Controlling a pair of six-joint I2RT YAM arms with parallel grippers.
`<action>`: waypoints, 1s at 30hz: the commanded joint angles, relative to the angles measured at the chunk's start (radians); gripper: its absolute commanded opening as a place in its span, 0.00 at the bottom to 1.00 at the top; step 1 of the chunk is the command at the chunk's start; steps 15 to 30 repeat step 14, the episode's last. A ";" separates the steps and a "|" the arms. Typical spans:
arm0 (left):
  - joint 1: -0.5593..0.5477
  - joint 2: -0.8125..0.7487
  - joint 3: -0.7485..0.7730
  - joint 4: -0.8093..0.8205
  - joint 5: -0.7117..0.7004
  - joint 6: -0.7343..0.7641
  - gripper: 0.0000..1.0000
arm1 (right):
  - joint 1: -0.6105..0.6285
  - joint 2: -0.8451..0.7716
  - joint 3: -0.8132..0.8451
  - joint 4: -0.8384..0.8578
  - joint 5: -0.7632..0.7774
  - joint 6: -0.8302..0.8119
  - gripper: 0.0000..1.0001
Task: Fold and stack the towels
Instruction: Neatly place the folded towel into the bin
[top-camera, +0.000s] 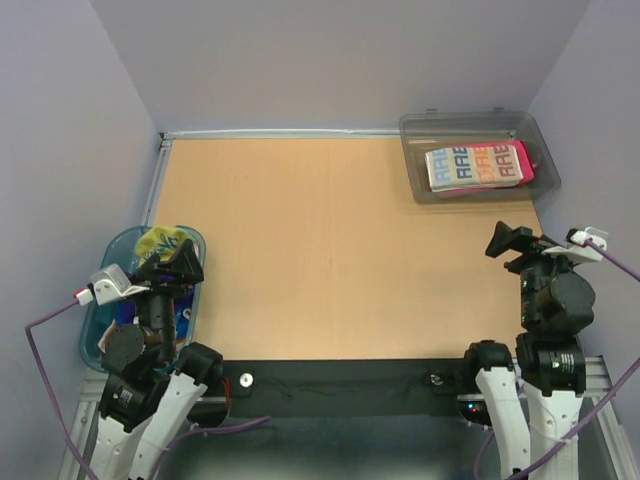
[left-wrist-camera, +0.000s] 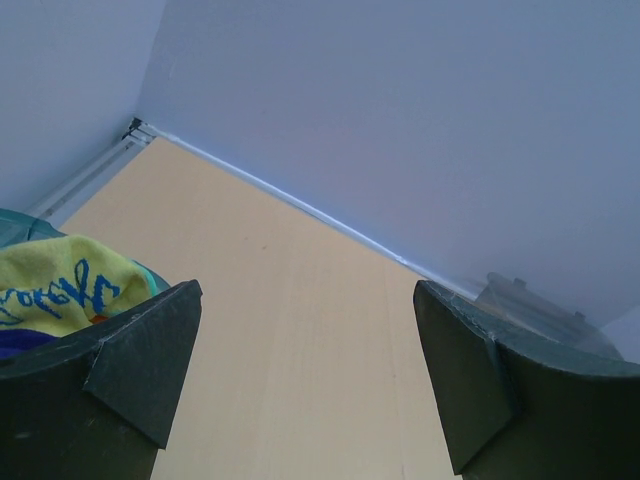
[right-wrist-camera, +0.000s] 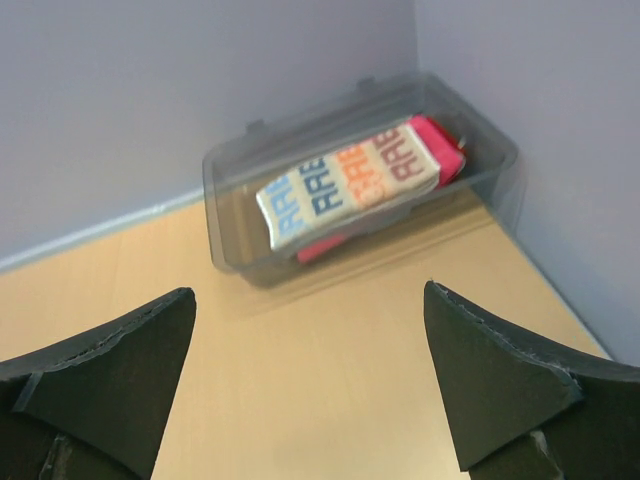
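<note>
Striped towel (top-camera: 475, 165) folded, lying on pink towel (right-wrist-camera: 445, 150) inside grey bin (top-camera: 415, 150), far right corner: stack looks started. Yellow towel (top-camera: 160, 242) crumpled in blue tub (top-camera: 92, 325), near left; darker cloth under it, colours unclear. These likely left to fold.

Left claw (left-wrist-camera: 300, 370) over tub, fingers wide apart, holding nothing. Right claw (right-wrist-camera: 310, 380) near right edge, wide apart, empty, facing bin.

Tabletop (top-camera: 320, 250) middle offers broad folding room. Walls close on left, right, far sides; bin and tub hug edges.
</note>
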 joint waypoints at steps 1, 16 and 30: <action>0.006 -0.006 -0.008 0.025 -0.021 0.024 0.99 | 0.034 -0.106 -0.082 0.043 0.046 -0.052 1.00; 0.007 0.028 -0.016 0.054 -0.078 0.050 0.99 | 0.050 -0.242 -0.190 0.104 0.016 -0.045 1.00; 0.007 0.028 -0.016 0.054 -0.078 0.050 0.99 | 0.050 -0.242 -0.190 0.104 0.016 -0.045 1.00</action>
